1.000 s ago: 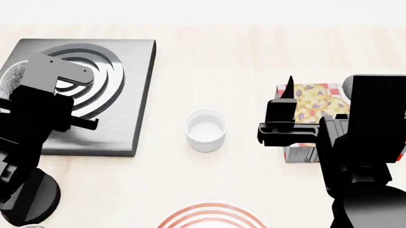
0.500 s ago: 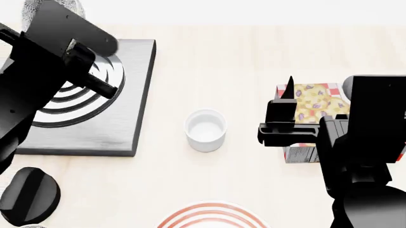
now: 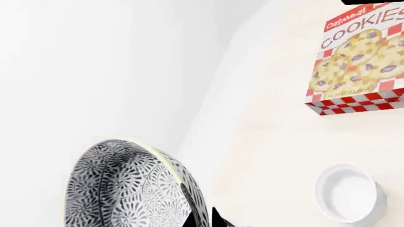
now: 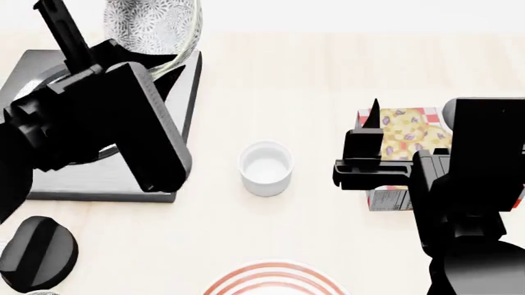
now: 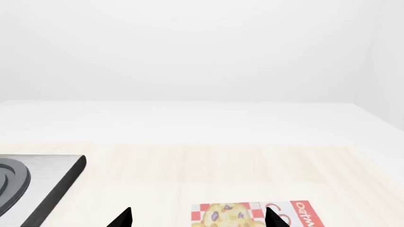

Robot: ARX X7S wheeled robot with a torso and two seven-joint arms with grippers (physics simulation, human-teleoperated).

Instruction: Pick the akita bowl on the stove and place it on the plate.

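Note:
The akita bowl [image 4: 152, 24], white with a dense dark flower pattern, hangs tilted in the air above the far edge of the stove [image 4: 98, 178]. My left gripper [image 4: 160, 64] is shut on its rim. In the left wrist view the bowl [image 3: 132, 189] fills the foreground, its rim pinched in the left gripper [image 3: 202, 218]. The plate [image 4: 271, 278], white with red rings, shows only partly at the near table edge. My right gripper [image 4: 407, 114] hovers open over the cookie box, and the right gripper [image 5: 198, 218] has nothing between its widely spread tips.
A plain white cup [image 4: 266, 167] stands mid-table between stove and cookie box [image 4: 404, 136]. The cup [image 3: 348, 193] and cookie box [image 3: 360, 61] also show in the left wrist view. A round black knob [image 4: 37, 252] sits before the stove. The stove corner [image 5: 38, 182] shows at the right wrist view's side.
My left arm has lifted the akita bowl off the stove rings and carried it upward and to the right. The right arm, cup and box have not moved.

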